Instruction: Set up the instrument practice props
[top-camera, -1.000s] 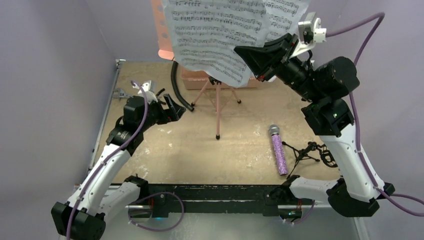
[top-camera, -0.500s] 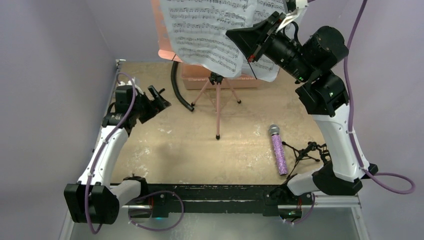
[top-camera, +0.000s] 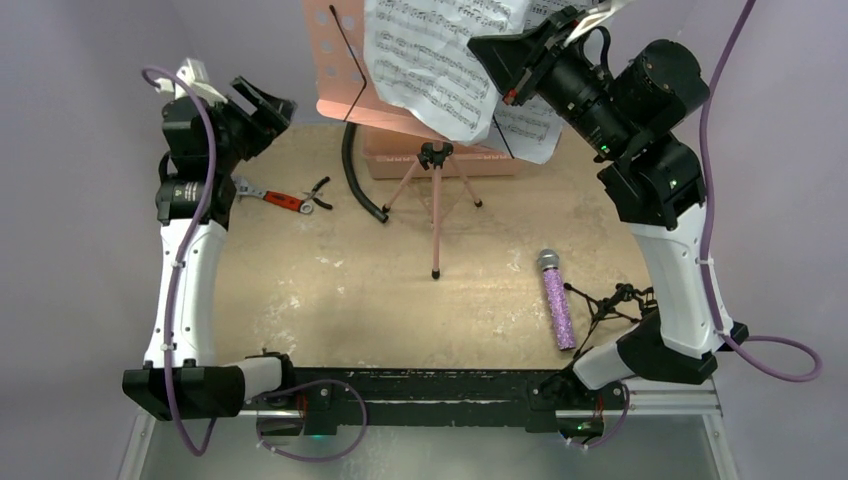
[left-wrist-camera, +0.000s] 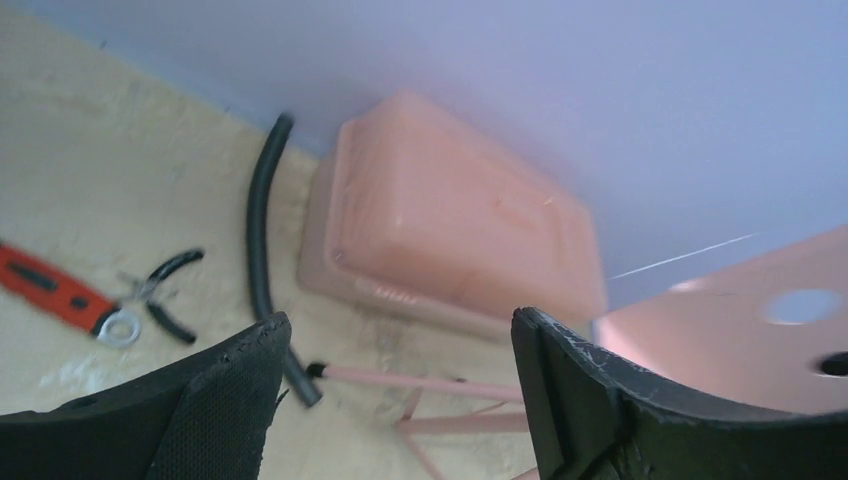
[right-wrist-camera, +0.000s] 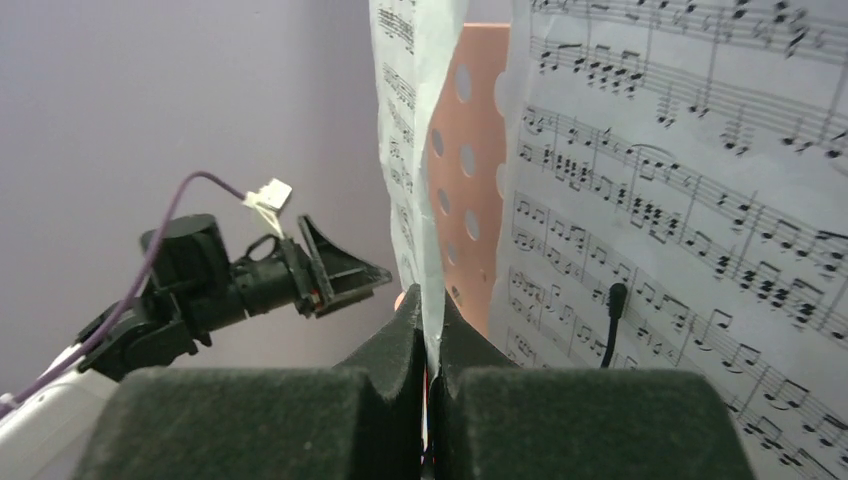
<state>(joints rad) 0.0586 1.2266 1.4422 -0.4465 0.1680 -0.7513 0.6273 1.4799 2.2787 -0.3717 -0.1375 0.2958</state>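
The pink perforated music stand (top-camera: 335, 60) stands at the back on tripod legs (top-camera: 436, 215). My right gripper (top-camera: 500, 58) is shut on a white sheet-music page (top-camera: 435, 60) and holds it in front of the stand's desk; in the right wrist view the page (right-wrist-camera: 410, 120) is pinched edge-on between the fingers (right-wrist-camera: 395, 350). A second page (right-wrist-camera: 680, 200) lies on the desk (right-wrist-camera: 465, 190). My left gripper (top-camera: 265, 105) is open and empty, raised high left of the stand. The purple glittery microphone (top-camera: 557, 303) lies beside the small black mic stand (top-camera: 620, 303).
A pink translucent box (left-wrist-camera: 450, 225) sits at the back wall. A black hose (top-camera: 355, 180) curves next to it. A red-handled wrench (top-camera: 275, 197) and pliers (top-camera: 318, 194) lie at the left. Purple walls close in on the table.
My left arm has risen from over the table to high beside the stand, uncovering the wrench and pliers. My right gripper has moved the held page back, exposing the pink desk.
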